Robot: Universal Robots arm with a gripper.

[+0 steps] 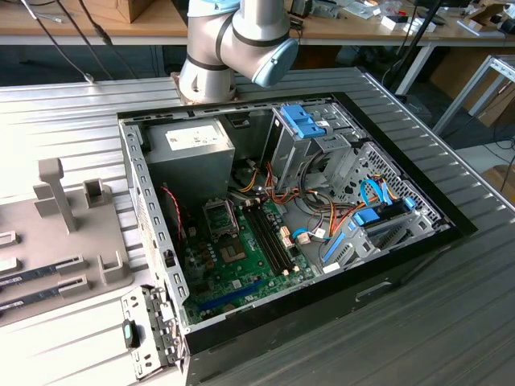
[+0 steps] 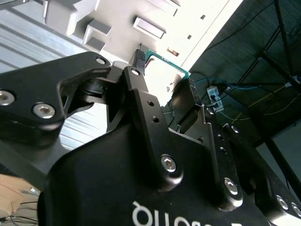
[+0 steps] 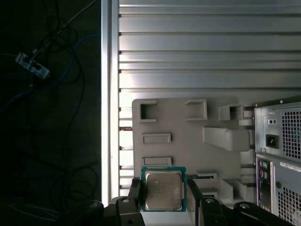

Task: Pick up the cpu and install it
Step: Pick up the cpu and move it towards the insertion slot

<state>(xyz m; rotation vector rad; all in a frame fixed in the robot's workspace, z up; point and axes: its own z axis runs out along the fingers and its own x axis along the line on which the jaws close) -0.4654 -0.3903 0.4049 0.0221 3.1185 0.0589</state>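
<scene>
Gripper: clamped on two opposite edges of the cpu
Cpu: silver top visible, held over the grey tray
Computer case: open, beside the tray

The arm is showing a bent grey joint with a pale blue cap in the exterior view. In both wrist views the pincer is clamping the cpu by two opposite edges (its black fingers are pressing from either side).
</scene>
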